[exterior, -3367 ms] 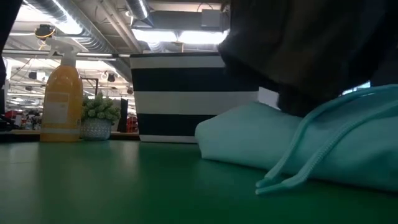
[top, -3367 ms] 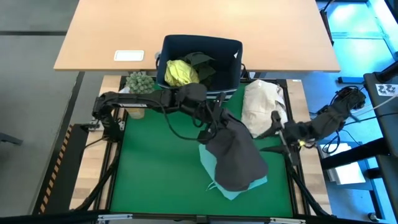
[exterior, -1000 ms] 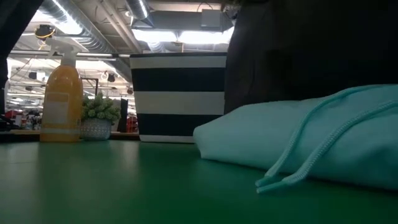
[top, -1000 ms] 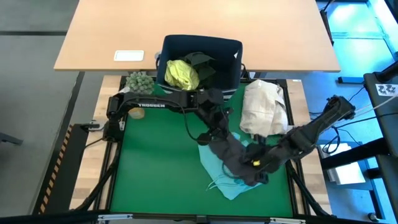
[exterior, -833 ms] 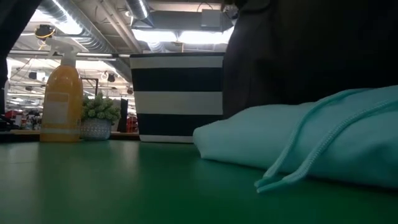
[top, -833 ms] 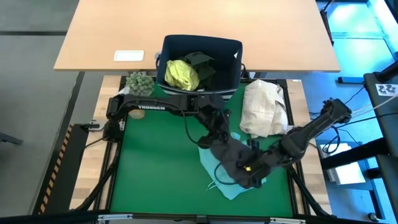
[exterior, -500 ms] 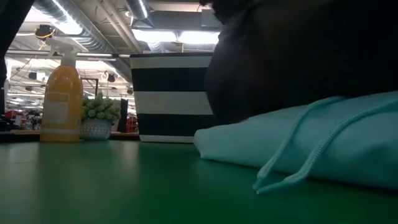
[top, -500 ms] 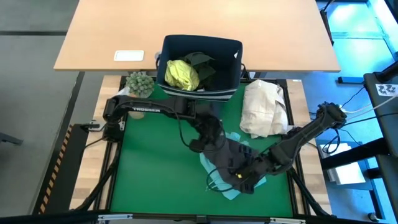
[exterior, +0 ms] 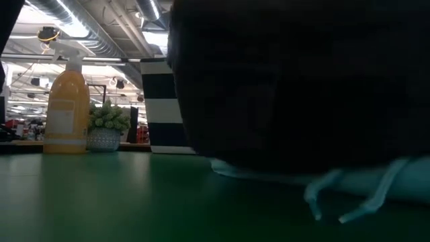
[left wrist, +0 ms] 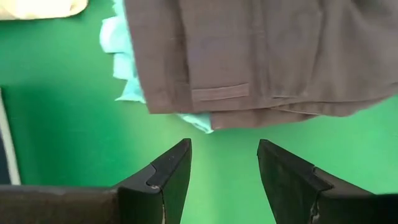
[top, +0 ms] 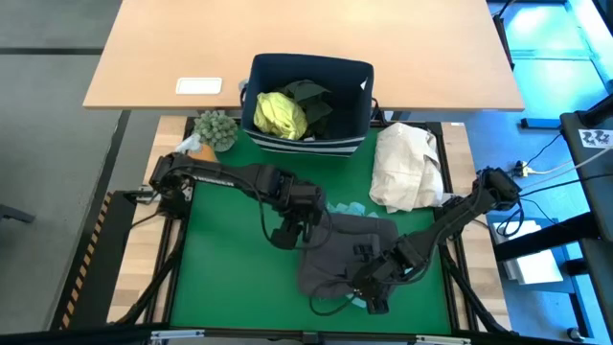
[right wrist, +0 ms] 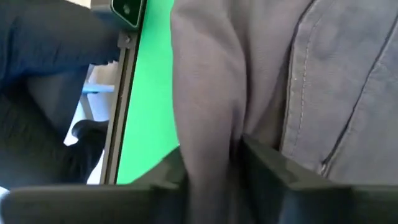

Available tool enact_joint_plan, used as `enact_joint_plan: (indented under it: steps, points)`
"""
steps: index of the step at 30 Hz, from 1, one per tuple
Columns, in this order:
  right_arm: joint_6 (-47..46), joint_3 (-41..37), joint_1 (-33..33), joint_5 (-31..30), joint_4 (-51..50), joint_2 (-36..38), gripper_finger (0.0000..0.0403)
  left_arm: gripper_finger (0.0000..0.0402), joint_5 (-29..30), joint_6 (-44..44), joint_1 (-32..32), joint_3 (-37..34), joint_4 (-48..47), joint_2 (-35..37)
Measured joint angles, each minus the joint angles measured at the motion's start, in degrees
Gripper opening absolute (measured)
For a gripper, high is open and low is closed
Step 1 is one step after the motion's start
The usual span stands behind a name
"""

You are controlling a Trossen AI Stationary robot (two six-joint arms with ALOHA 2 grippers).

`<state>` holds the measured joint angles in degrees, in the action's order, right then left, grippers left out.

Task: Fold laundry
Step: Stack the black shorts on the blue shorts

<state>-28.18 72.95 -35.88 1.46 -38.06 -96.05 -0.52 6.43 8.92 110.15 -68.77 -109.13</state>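
Green mat [top: 230,278] carries the charcoal garment [top: 345,251], spread over the turquoise one [top: 347,208]. Left gripper [left wrist: 222,163] gapes empty beside the charcoal garment; right gripper [top: 369,285] has cloth between its fingers. Best smooth the edges flat before creasing.

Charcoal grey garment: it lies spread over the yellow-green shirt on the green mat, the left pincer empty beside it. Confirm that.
Wrong in one respect: the charcoal grey garment lies over the turquoise garment, not the yellow-green shirt, which sits in the navy bin. The high view shows it. The left pincer is indeed empty beside it on the green mat.
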Motion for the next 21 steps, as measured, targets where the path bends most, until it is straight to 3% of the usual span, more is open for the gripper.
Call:
enact_joint_plan:
  steps: [5,9,15,21]
  points:
    - [0.0,0.4,-0.1,2.3,-0.1,0.0,0.0202,0.0178,-0.1,-0.7,4.1,0.0,0.9,0.0]
    - [0.0,0.7,-0.1,4.3,-0.1,0.0,0.0236,0.0173,-0.1,-2.7,7.4,0.0,2.0,0.0]
    - [-0.1,0.7,-0.1,5.3,-3.0,1.8,0.0241,0.0166,-0.1,-3.5,12.6,-2.3,11.0,0.1]
    - [-0.2,0.7,-0.2,3.8,-1.5,5.5,0.0223,0.0163,-0.5,-5.5,16.4,-10.9,24.6,0.1]
